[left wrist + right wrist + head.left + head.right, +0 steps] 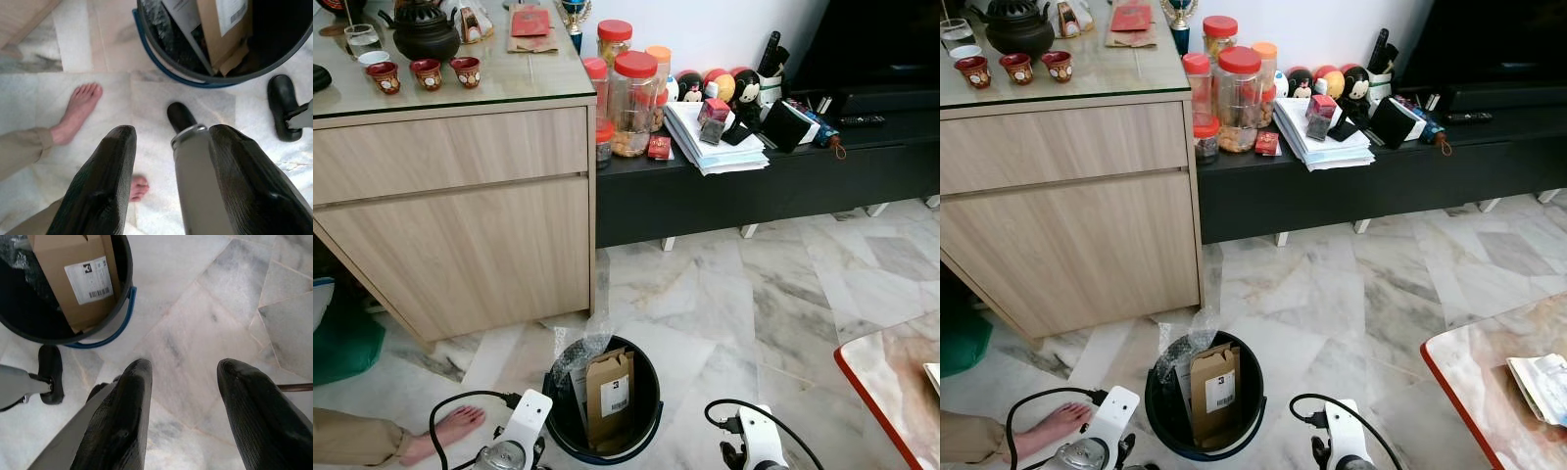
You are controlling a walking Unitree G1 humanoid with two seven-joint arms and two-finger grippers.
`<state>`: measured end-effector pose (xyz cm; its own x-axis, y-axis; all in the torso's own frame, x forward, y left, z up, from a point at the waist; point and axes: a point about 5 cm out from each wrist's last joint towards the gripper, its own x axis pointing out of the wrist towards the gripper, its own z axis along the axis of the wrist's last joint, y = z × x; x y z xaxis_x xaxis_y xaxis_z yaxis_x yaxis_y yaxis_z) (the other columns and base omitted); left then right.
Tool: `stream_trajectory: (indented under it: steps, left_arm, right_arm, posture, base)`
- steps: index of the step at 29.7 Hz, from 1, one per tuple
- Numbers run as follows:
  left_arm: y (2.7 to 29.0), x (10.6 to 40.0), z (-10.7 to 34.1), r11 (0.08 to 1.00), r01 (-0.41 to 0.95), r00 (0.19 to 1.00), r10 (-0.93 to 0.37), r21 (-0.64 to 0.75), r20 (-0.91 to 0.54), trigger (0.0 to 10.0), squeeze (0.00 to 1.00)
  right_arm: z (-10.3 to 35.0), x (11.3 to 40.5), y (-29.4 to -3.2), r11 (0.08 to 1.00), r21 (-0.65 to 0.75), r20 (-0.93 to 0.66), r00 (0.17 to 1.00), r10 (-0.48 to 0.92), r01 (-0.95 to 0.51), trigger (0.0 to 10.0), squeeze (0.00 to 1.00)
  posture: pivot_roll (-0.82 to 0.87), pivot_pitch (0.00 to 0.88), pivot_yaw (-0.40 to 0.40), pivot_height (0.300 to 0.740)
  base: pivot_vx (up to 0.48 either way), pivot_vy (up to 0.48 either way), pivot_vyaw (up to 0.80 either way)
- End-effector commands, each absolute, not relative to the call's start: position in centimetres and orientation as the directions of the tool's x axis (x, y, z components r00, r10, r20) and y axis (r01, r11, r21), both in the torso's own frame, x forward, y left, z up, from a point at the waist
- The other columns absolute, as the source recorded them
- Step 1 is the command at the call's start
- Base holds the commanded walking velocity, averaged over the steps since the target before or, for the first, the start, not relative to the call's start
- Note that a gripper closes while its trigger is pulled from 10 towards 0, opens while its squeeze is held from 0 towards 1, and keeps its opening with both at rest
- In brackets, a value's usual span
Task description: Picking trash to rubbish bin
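While the robot stands over it, rubbish bin [563, 416]: black round bin with a blue handle, on the marble floor [734, 294] near the robot, between its two arms
Trash in bin: brown cardboard package [609, 397] with a white barcode label stands upright inside, leaning on the wall; crumpled clear plastic wrap [579, 348] spills over the far left rim
Left gripper [168, 191]: held low above the floor, just left of the bin; jaws spread wide apart with nothing between them
Right gripper [183, 416]: held low above bare floor, just right of the bin; jaws likewise parted wide and empty
Person: a bare foot [445, 431] and a tan trouser leg [22, 149] on the floor at the near left, close to the left arm; toes of a second foot [138, 186] peek out beside the left gripper's finger
Wooden cabinet [460, 215]: far left, its glass-topped surface carrying a dark teapot [424, 34] and small red cups [426, 72]
Black low shelf [754, 181]: far right of the cabinet, holding red-lidded jars [632, 98], a stack of papers [710, 142] and round toy figures [720, 86]
Near right: corner of a marble surface with a red edge [891, 392]
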<state>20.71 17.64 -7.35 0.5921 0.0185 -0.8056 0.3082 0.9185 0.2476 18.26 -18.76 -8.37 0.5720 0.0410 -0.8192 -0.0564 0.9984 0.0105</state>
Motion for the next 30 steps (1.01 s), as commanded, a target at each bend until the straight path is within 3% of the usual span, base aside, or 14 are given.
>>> stream_trajectory:
  steps: [1,25,30]
  left_arm:
    - [17.7,19.38,-8.09,0.924,0.3,0.554,0.035,0.239,-0.832,10.0,0.0]
    - [17.46,18.75,-8.38,0.938,0.266,0.56,0.036,0.221,-0.828,10.0,0.0]
    - [17.4,18.74,-8.39,0.94,0.264,0.561,0.033,0.216,-0.827,10.0,0.0]
  right_arm:
    - [-8.01,18.95,-18.93,1.0,0.02,-0.802,0.596,0.023,-0.012,10.0,0.0]
    - [-7.95,18.98,-18.97,1.0,0.027,-0.791,0.611,0.017,0.007,10.0,0.0]
    - [-7.92,19.03,-18.91,0.999,0.032,-0.788,0.615,0.018,0.012,10.0,0.0]
  posture:
    - [0.08,0.091,-0.094,0.74]
    - [0.08,0.121,-0.104,0.74]
    - [0.08,0.129,-0.101,0.74]
  base:
    - [0.0,0.0,0.0]
    - [0.0,0.0,0.0]
    - [-0.286,0.0,0.0]
